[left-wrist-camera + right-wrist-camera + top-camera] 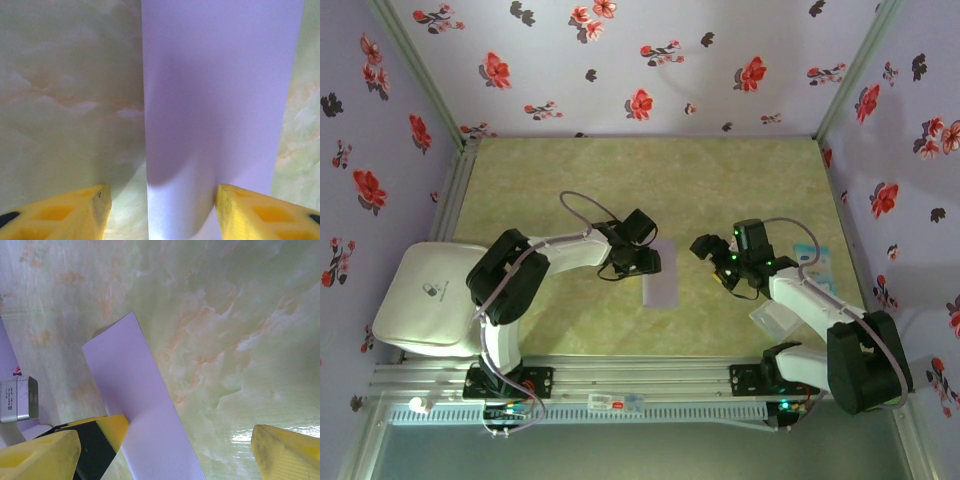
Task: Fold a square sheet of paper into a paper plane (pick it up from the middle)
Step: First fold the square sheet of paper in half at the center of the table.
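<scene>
The square sheet of paper [660,276], pale lavender, lies on the table as a narrow upright rectangle, apparently folded lengthwise, with no dart shape to it. My left gripper [640,262] is at the paper's left edge, open. In the left wrist view the left gripper [162,207] straddles that edge, with the paper [220,90] running between and beyond the yellow fingers [245,212]. My right gripper [713,262] hovers just right of the paper, jaws wide open and empty. In the right wrist view the left gripper sits over the paper strip's left edge.
A white padded block [428,295] sits at the table's left edge. A small light-blue card [816,262] and a translucent plastic square [775,318] lie by the right arm. Flowered walls close in three sides; a metal rail [620,378] runs along the near edge.
</scene>
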